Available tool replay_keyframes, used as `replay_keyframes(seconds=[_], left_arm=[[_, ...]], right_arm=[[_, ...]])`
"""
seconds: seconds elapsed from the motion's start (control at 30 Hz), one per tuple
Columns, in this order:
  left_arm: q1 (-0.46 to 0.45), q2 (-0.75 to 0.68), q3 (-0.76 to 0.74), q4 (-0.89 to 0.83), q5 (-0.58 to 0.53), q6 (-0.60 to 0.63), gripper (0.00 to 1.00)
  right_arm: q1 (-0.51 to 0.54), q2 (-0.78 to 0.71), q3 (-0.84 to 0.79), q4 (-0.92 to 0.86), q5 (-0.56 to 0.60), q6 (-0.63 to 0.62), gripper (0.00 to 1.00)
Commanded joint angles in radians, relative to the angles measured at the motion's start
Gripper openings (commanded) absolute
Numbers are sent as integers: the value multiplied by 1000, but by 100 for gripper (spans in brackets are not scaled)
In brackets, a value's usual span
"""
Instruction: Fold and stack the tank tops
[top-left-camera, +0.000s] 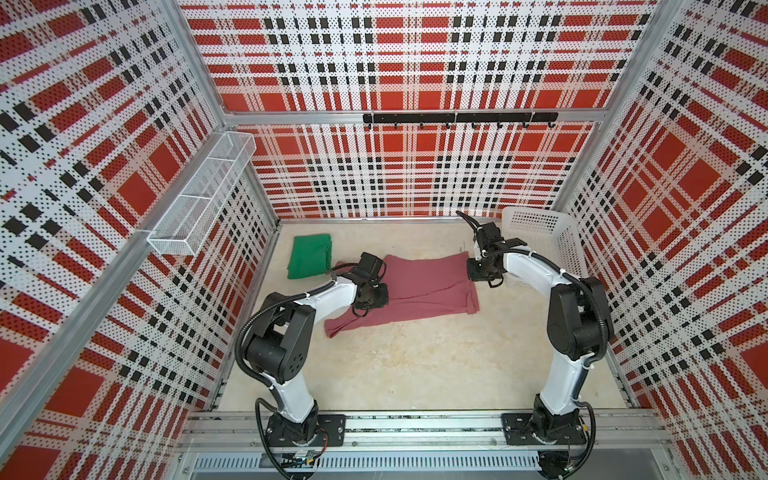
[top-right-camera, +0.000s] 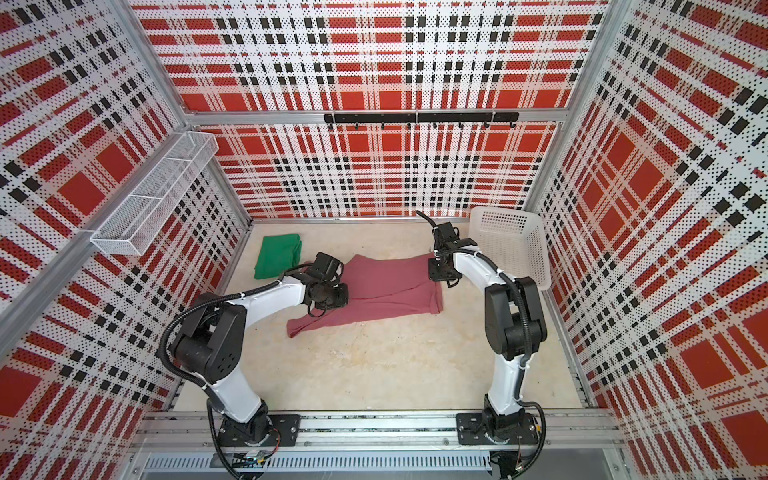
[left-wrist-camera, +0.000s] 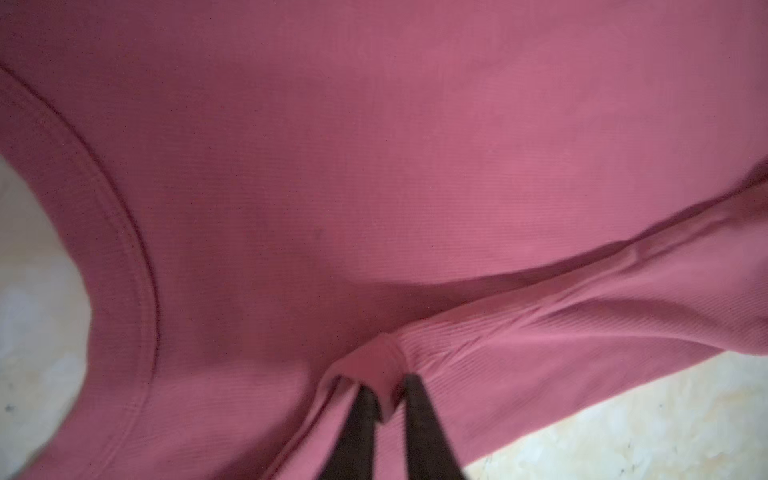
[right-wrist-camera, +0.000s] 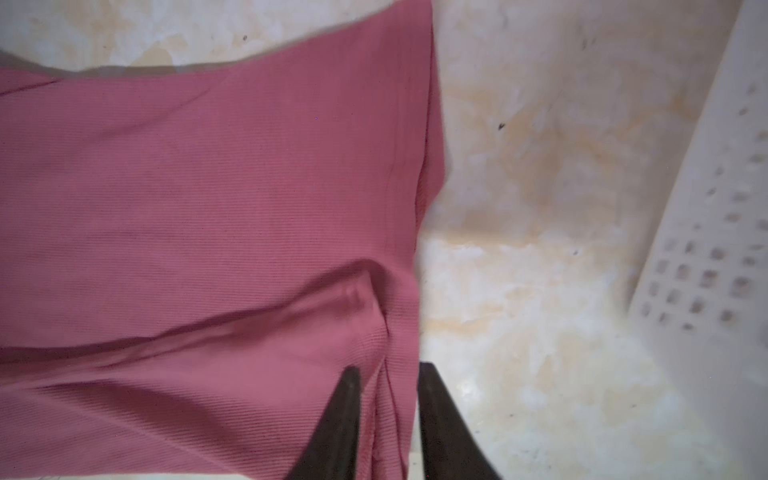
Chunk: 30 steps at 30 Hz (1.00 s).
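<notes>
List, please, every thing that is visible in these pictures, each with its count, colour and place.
pink tank top: one, dusty pink, partly folded, middle of the table
green tank top: one, bright green, folded, far left of the table
basket: one, white perforated plastic, far right of the table
wire shelf: one, white mesh, on the left wall
hook rail: one, black, on the back wall
table: one, pale mottled beige
left gripper: one, black, at the pink top's left end, jaws slightly apart around a cloth fold
right gripper: one, black, at its right edge, jaws apart
</notes>
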Motion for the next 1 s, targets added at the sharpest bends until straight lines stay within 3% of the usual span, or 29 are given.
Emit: replay_keyframes(seconds=[0.0, 0.13, 0.23, 0.37, 0.53, 0.73, 0.97], left_arm=[[26, -11, 54, -46, -48, 47, 38], [22, -78, 71, -86, -98, 33, 42], [-33, -101, 46, -20, -54, -37, 42], [-116, -60, -18, 158, 13, -153, 41], [-141, -10, -118, 283, 40, -227, 40], [-106, -13, -176, 240, -12, -184, 42], [-42, -15, -224, 206, -22, -128, 42]], right_arm=[[-7, -56, -1, -9, 37, -18, 35], [34, -194, -157, 11, -11, 32, 30], [100, -263, -278, 53, -66, 106, 19], [173, -253, -367, 115, -110, 192, 11], [185, -201, -393, 173, -121, 224, 10], [161, -129, -374, 133, -5, 196, 10], [29, -116, -366, 80, 192, 126, 12]])
